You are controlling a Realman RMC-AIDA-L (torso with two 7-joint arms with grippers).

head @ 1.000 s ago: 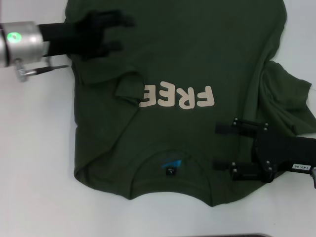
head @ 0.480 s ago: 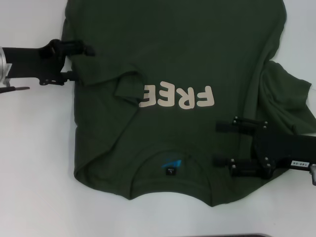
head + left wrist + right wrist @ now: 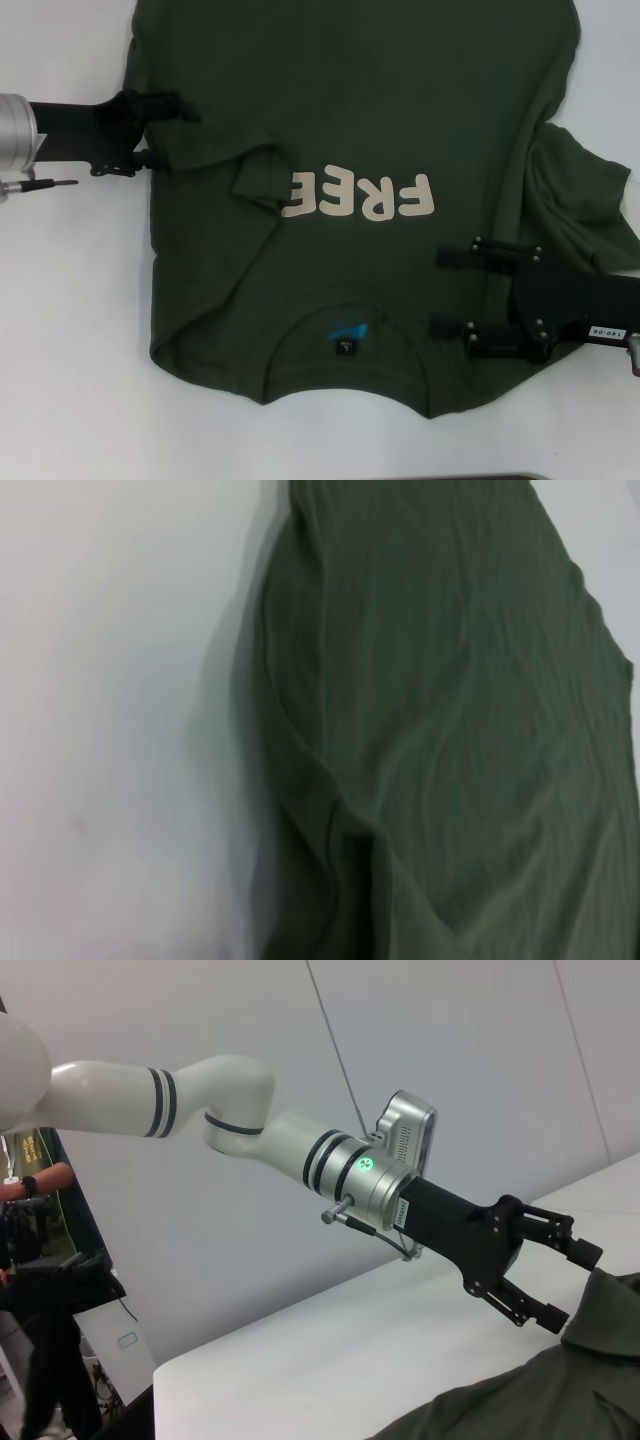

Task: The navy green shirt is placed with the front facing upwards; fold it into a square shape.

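Head view showed the left hand (image 3: 172,130) open, straddling the navy green shirt's (image 3: 400,110) edge; the right hand (image 3: 448,292) hovered open above its collar side.

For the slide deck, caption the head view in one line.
Open left gripper at the green shirt's left edge, open right gripper over its right side, white table beneath.

The left arm (image 3: 200,1110) is glossy white with black rings at the joints, ending in a silver wrist with a green light (image 3: 366,1165) and a thin cable. Its left gripper (image 3: 575,1285) is matte black. The right gripper (image 3: 445,292) is black too, with small screws and a white label (image 3: 606,334).
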